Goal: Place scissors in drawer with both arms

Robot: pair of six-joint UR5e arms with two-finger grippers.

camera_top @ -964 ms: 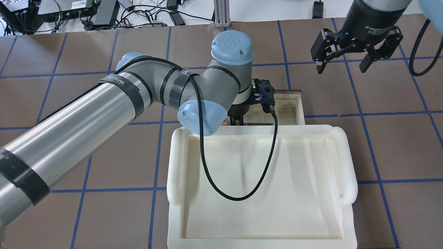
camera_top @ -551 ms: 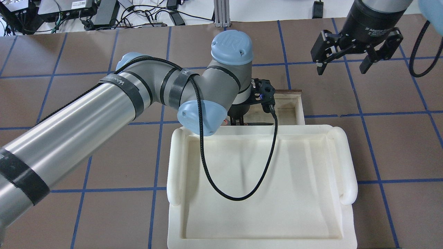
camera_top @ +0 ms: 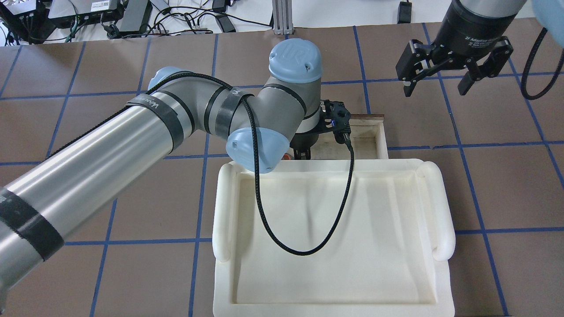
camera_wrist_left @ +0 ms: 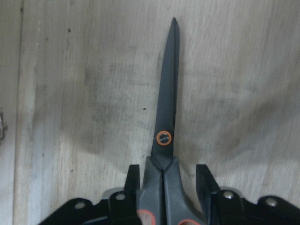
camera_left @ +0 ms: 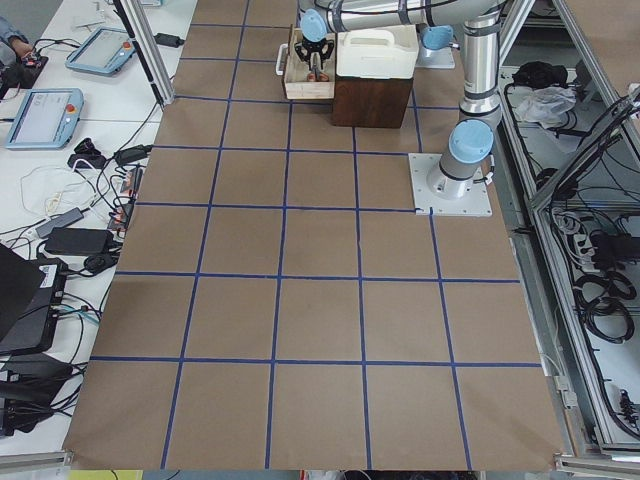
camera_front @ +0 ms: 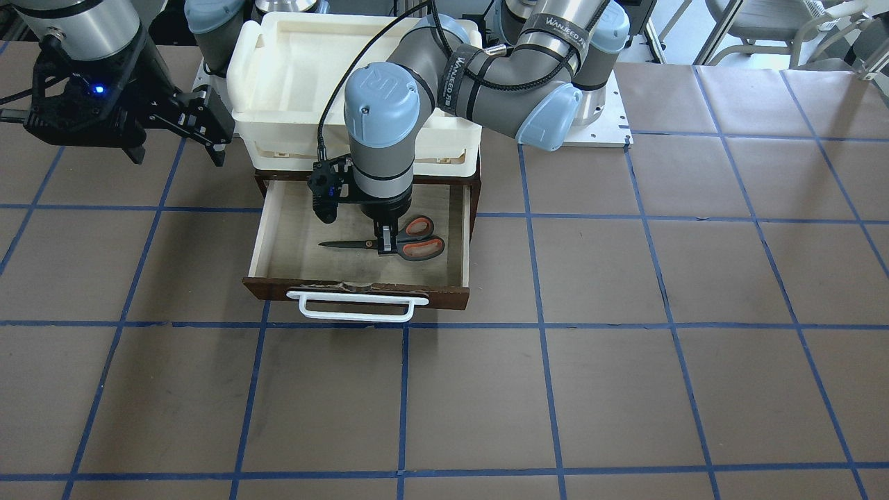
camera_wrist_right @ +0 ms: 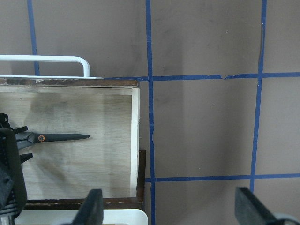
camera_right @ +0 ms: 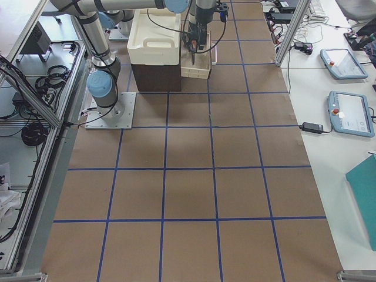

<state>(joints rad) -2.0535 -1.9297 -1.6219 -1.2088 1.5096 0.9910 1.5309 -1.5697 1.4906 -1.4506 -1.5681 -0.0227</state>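
Observation:
The scissors (camera_front: pixel 410 239) lie flat on the pale floor of the open drawer (camera_front: pixel 354 288), blades pointing toward my right arm's side. My left gripper (camera_front: pixel 384 243) reaches straight down into the drawer. In the left wrist view its fingers (camera_wrist_left: pixel 132 178) stand either side of the scissors (camera_wrist_left: pixel 166 112) near the pivot, with a narrow gap of wood showing on one side, so it is open. My right gripper (camera_top: pixel 436 86) is open and empty, held high beside the drawer (camera_top: pixel 374 132). The right wrist view shows the scissors (camera_wrist_right: pixel 61 137) inside the drawer wall (camera_wrist_right: pixel 135 140).
A cream-white plastic tray (camera_top: pixel 440 207) sits on top of the dark cabinet, right behind the drawer opening. The drawer's white bar handle (camera_front: pixel 358 305) points away from the robot. Brown table with blue grid lines surrounds it.
The scissors blade, seen above the tray rim earlier in the overhead view, has dropped out of sight behind it. The right gripper stayed in place.

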